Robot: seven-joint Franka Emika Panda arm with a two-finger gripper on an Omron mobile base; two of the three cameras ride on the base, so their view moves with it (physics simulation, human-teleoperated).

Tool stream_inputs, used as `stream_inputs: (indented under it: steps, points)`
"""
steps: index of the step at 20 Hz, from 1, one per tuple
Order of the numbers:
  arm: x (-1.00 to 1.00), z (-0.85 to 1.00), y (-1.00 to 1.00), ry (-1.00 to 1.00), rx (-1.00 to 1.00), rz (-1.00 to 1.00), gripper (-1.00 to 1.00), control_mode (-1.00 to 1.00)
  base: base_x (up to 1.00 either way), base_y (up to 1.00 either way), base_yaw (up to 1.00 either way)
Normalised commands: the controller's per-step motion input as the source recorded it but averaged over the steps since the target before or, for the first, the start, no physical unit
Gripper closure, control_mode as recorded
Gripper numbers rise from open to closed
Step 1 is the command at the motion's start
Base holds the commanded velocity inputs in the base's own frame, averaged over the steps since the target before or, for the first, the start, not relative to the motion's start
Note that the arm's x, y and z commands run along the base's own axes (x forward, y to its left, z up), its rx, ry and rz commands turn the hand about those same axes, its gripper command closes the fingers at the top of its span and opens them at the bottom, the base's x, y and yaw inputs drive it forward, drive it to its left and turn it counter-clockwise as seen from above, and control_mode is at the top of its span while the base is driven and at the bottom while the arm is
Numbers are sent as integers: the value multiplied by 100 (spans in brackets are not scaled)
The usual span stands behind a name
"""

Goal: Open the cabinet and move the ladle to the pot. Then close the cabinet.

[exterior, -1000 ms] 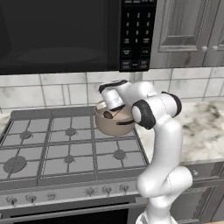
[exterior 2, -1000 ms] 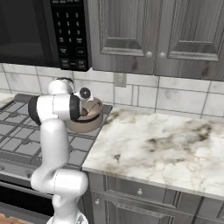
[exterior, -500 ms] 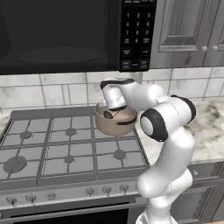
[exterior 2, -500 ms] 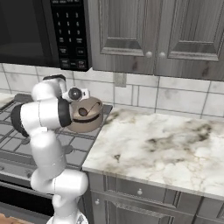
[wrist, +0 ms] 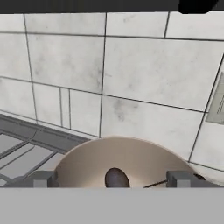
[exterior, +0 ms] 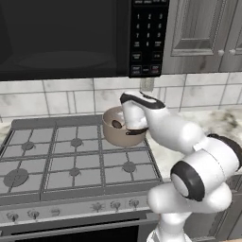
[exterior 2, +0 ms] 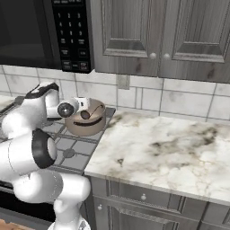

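The tan-brown pot [exterior: 115, 133] stands on the stove's back right burner, next to the counter. The small dark ladle [wrist: 116, 178] lies inside it, bowl down on the bottom, its thin handle leaning toward the rim; its bowl [exterior: 116, 124] is also seen from the left base view. My gripper [wrist: 111, 179] hangs open just over the pot [exterior 2: 85, 126], fingers [wrist: 42, 179] wide apart and touching nothing. The hand [exterior: 133, 113] covers the pot's right side. Both dark grey doors of the cabinet [exterior 2: 130, 31] stand shut, their knobs side by side.
A black microwave [exterior: 66, 38] hangs over the gas stove [exterior: 52, 160]. A marble counter [exterior 2: 161, 148] stretches right of the pot, with a tiled wall [wrist: 131, 70] and a grey outlet [exterior 2: 122, 81] behind. My own arm [exterior: 189, 142] crosses in front of the stove's right edge.
The jaws have spread a little wider over the pot. My elbow has swung outward and lower while the hand stayed at the pot. The ladle rests in the pot.
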Motion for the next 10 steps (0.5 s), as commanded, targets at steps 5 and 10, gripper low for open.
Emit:
stream_inputs:
  steps: [5,10]
  points:
    - [-100,100,-3,6,0,-5,-100,-100,0,0,0]
    - [-95,100,0,19,0,-5,-100,-100,0,0,0]
